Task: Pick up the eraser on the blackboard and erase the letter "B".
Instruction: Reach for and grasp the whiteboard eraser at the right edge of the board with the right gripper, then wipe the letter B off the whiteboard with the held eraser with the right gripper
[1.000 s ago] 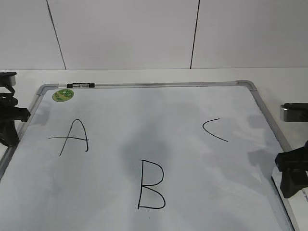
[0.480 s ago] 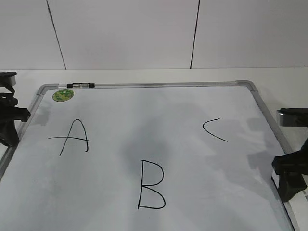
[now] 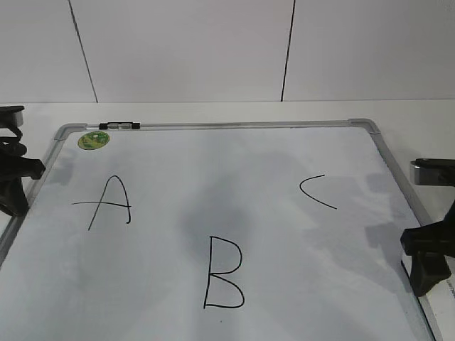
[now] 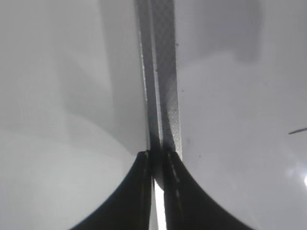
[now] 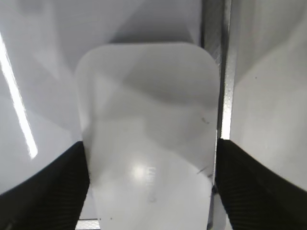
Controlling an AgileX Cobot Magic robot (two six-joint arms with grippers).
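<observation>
The eraser (image 5: pixel 148 129), a white oblong block, lies flat against the blackboard's right frame rail (image 5: pixel 223 72). My right gripper (image 5: pixel 151 144) straddles it low down, with a black finger touching each long side. In the exterior view this gripper (image 3: pixel 425 273) is at the board's lower right edge, and a white corner of the eraser (image 3: pixel 446 293) shows beside it. The letter "B" (image 3: pixel 222 273) is whole on the blackboard (image 3: pixel 284 234), bottom centre. My left gripper (image 3: pixel 13 192) is shut and empty over the left frame rail (image 4: pixel 165 72).
A black "A" (image 3: pixel 108 202) is at the left and a black "C" (image 3: pixel 315 192) at the right of the board. A green sticker (image 3: pixel 93 140) and a small black-and-silver clip (image 3: pixel 119 126) sit at the top left rail. A white wall stands behind the table.
My right gripper has shifted slightly down at the board's right edge, settling over the eraser. The left gripper and the letters have not moved.
</observation>
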